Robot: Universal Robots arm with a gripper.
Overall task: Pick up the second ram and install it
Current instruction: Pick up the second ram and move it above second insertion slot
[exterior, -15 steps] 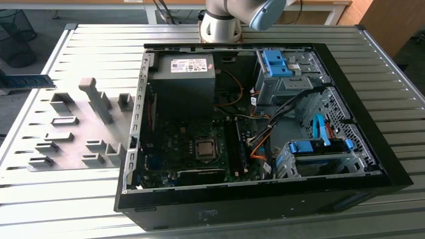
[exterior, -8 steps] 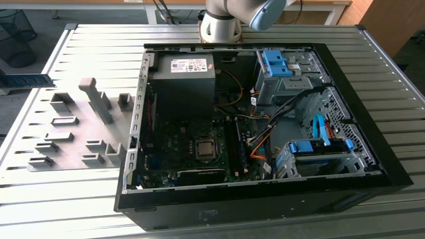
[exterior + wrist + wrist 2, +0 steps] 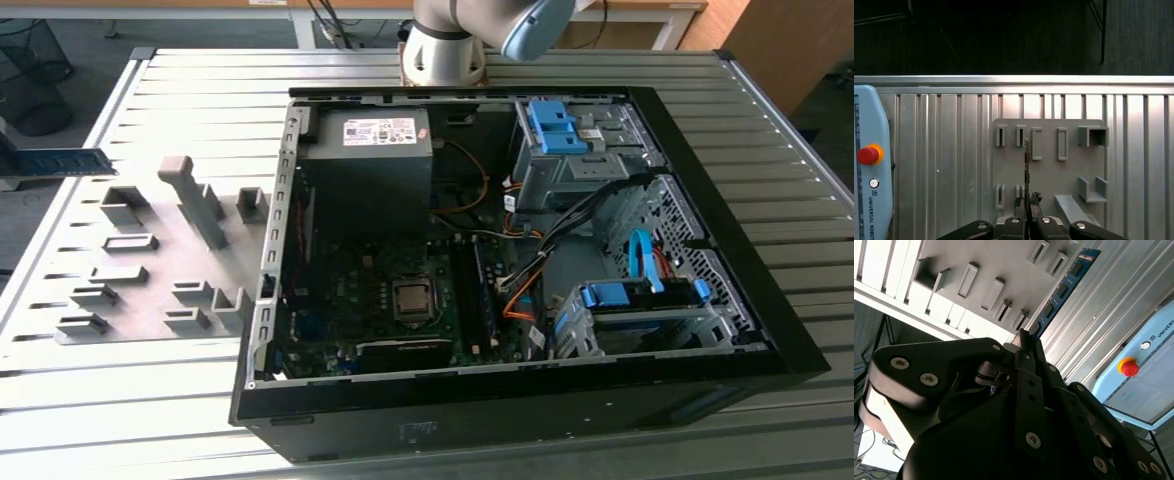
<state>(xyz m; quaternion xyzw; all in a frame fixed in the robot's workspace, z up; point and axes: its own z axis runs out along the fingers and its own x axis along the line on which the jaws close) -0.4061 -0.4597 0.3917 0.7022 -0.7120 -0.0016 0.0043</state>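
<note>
**A:** Black jointed gripper [image 3: 1025, 340] links sit closest in the second wrist view. What state is the claw in?

**B:** Pinched tight on the second ram [image 3: 1066, 287], a thin, long blue-teal circuit-board stick with small dark chips. It juts straight out from the fingertips.

**A:** And where does that put it?

**B:** At 9 o'clock in the exterior view, the stick [image 3: 67, 160] hangs over the ribbed silver metal table [image 3: 200, 90]. It is beside the flat gray plate of holder blocks [image 3: 147, 255] and touches none of them, as far as I can tell.

**A:** Which way is the open black computer case [image 3: 787, 345]?

**B:** Well apart, toward 3 o'clock of the stick. The stick's long axis runs about 9 to 3, while the long dark slots [image 3: 470, 285] on the green motherboard [image 3: 360, 280] look to run 12 to 6, so I judge them crosswise. Room over the case looks open
</note>
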